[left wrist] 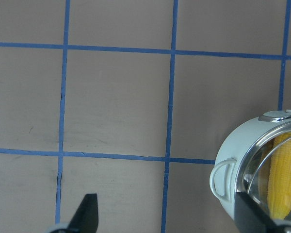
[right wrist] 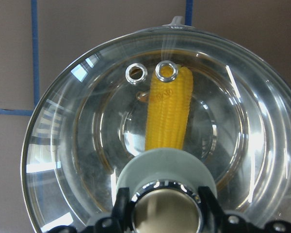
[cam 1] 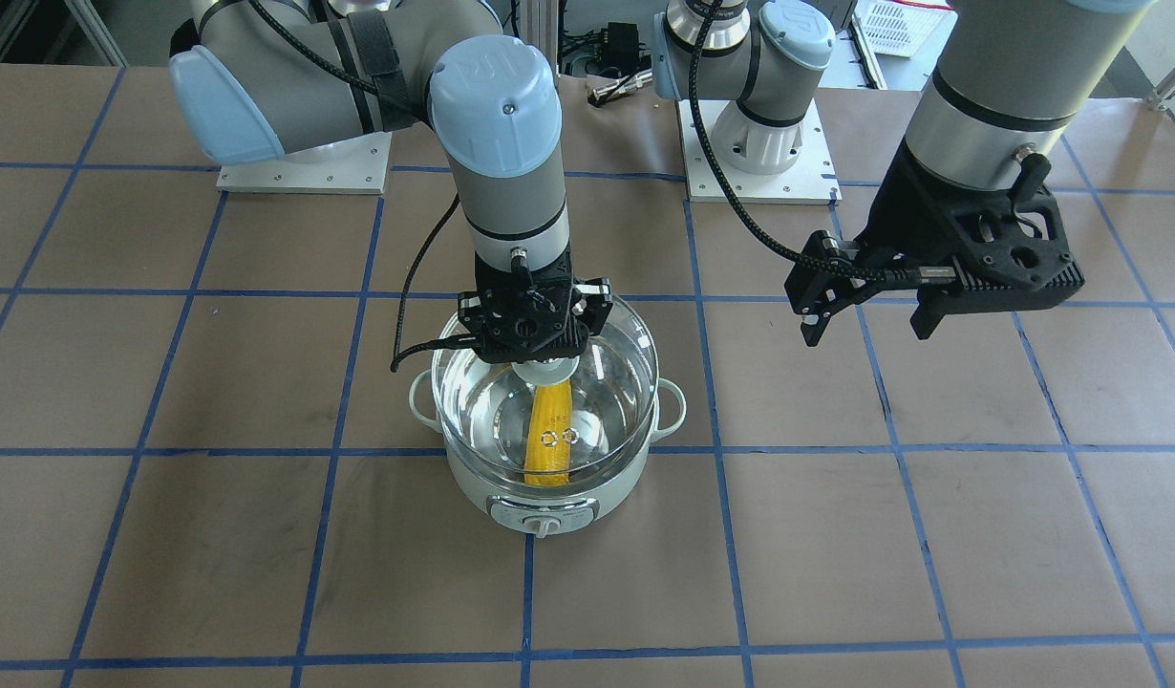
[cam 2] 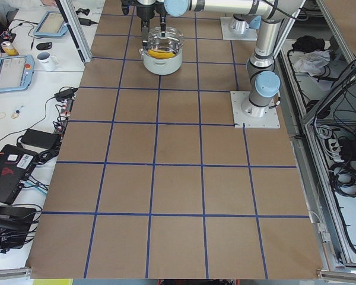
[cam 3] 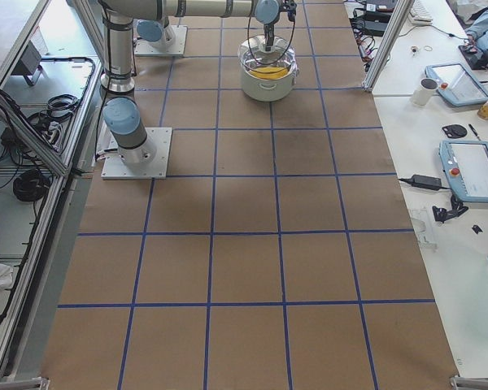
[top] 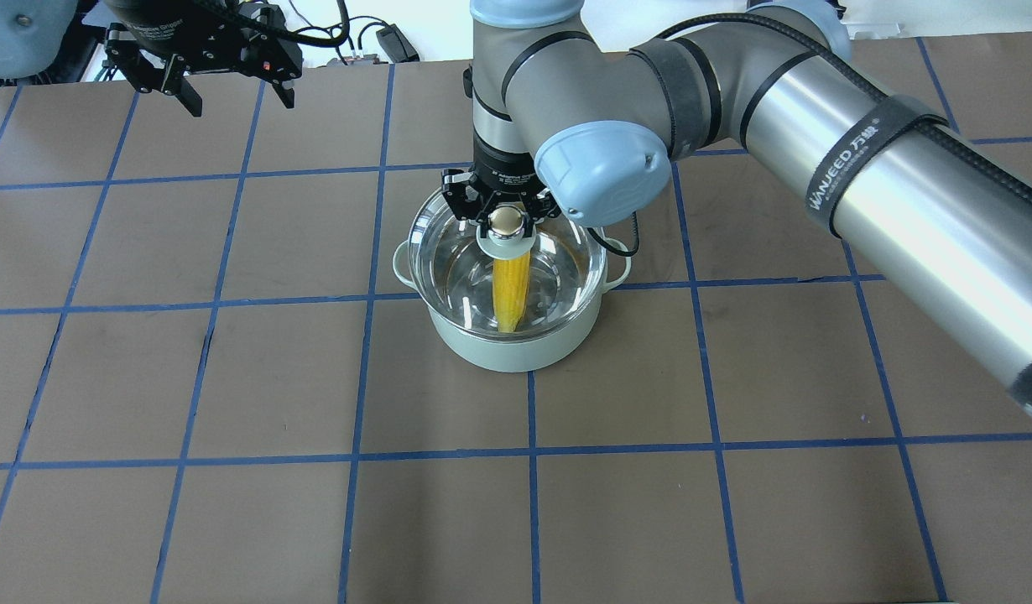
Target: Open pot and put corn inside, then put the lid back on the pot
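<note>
The mint-green pot stands at the middle of the table, its knob panel turned away from me. The yellow corn lies inside it and shows through the glass in the overhead view and the right wrist view. My right gripper is shut on the ball knob of the clear glass lid and holds the lid over the pot's mouth, at or just above the rim. My left gripper is open and empty, off to the pot's side above the table; its wrist view shows the pot at the right edge.
The two arm base plates sit behind the pot. A white basket stands beyond the table's back edge. Side benches with tablets and cables run along the operators' side. Brown paper with blue tape lines covers the table.
</note>
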Tool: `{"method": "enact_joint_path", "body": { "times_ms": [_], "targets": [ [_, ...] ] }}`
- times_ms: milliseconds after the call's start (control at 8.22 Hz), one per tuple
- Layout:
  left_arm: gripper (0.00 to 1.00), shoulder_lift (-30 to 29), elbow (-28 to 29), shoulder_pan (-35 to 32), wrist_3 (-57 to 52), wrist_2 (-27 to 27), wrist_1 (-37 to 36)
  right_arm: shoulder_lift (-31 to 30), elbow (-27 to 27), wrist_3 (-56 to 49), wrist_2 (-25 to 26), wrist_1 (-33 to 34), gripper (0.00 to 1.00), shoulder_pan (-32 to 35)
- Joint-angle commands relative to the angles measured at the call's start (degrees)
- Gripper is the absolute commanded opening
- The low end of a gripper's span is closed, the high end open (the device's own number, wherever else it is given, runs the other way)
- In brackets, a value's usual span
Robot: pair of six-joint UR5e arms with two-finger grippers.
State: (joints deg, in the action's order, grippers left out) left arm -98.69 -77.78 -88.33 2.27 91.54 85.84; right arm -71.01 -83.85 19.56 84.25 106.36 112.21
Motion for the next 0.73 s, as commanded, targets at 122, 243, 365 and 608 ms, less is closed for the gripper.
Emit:
{"method": "enact_joint_path", "body": {
  "times_ms": [122,243,365,608],
  "targets": [
    [1.0,0.0,-0.3,0.0,0.0,0.0,0.1,0.7,0.4,2.9,0.8,2.2,0.0,0.3],
    [1.0,0.0,-0.4,0.0,0.0,0.0,0.1,0.9,0.4,2.9,1.2,2.3,0.0,0.2],
    [1.0,0.0,-0.4,0.0,0.0,0.0,0.1,1.0,0.4,3.1,1.2,2.3,0.0,0.2],
    [1.0,0.0,-0.5,0.0,0.0,0.0,0.1,1.2,0.4,6.1,1.1,2.3,0.0,0.2]
  ]
}}
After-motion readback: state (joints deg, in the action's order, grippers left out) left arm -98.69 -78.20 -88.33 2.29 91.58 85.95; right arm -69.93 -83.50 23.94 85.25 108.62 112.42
